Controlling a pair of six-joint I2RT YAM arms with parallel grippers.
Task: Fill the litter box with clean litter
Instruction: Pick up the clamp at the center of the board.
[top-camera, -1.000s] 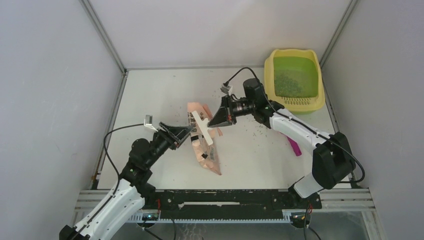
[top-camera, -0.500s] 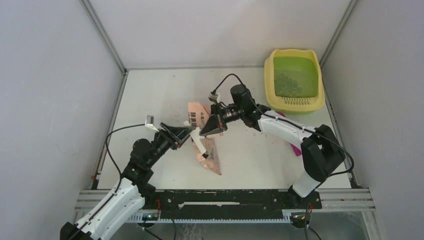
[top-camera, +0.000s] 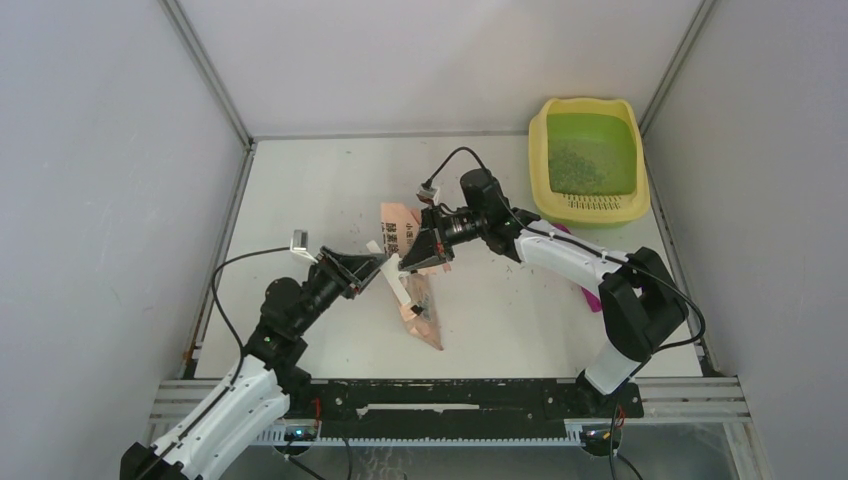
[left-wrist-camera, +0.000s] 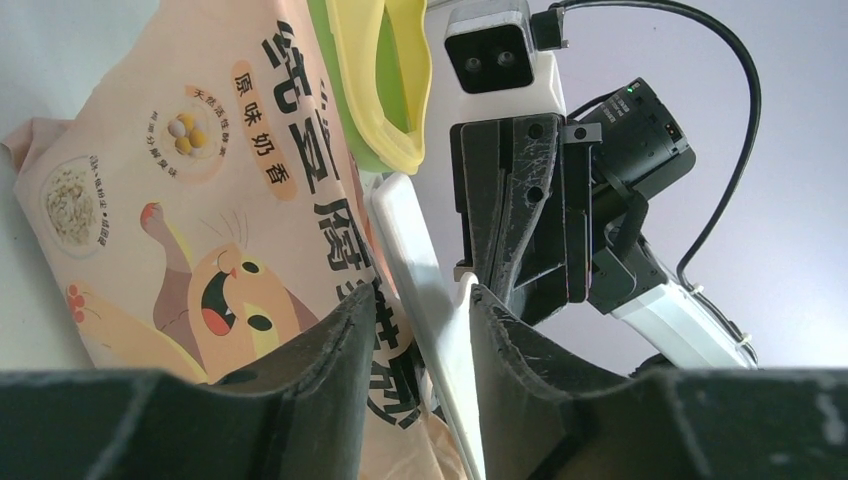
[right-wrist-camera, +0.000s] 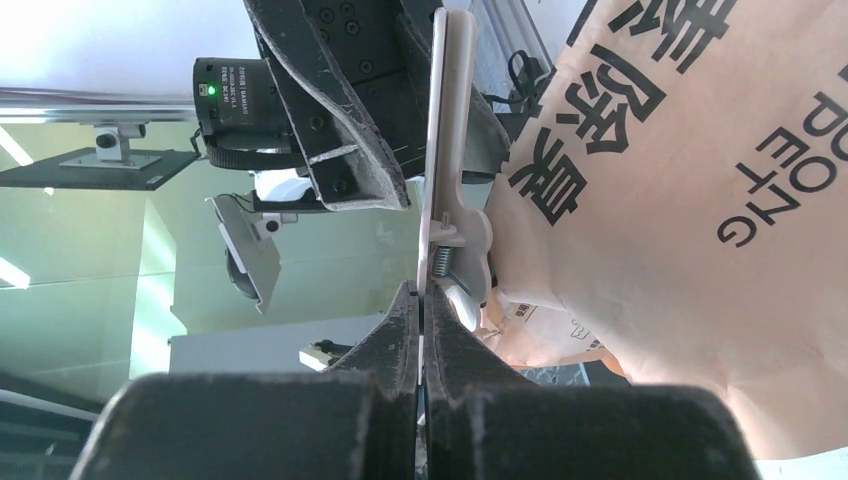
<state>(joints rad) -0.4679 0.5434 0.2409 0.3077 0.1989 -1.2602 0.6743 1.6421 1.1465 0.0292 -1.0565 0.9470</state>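
Observation:
The litter box (top-camera: 538, 175) stands at the table's far right, with litter (top-camera: 573, 160) in its green basin; its yellow rim (left-wrist-camera: 378, 90) also shows in the left wrist view. Mid-table, a peach-pink printed bag (top-camera: 421, 312) has a long white clip (top-camera: 396, 281) across its top. My right gripper (top-camera: 407, 262) is shut on the clip's flat end (right-wrist-camera: 440, 140), next to the bag (right-wrist-camera: 690, 200). From the other side, my left gripper (top-camera: 377, 268) is closing around the clip (left-wrist-camera: 420, 270). Its fingers straddle the clip and the bag's top, not yet pressing on them.
A magenta scoop (top-camera: 590, 296) lies on the table under my right forearm. Loose granules (top-camera: 520, 262) are scattered across the white tabletop around the bag. Grey walls enclose the table on the left, back and right.
My right gripper moved left and down with the clip, bringing it between my left fingers. The left jaws have narrowed around the clip and the bag's top.

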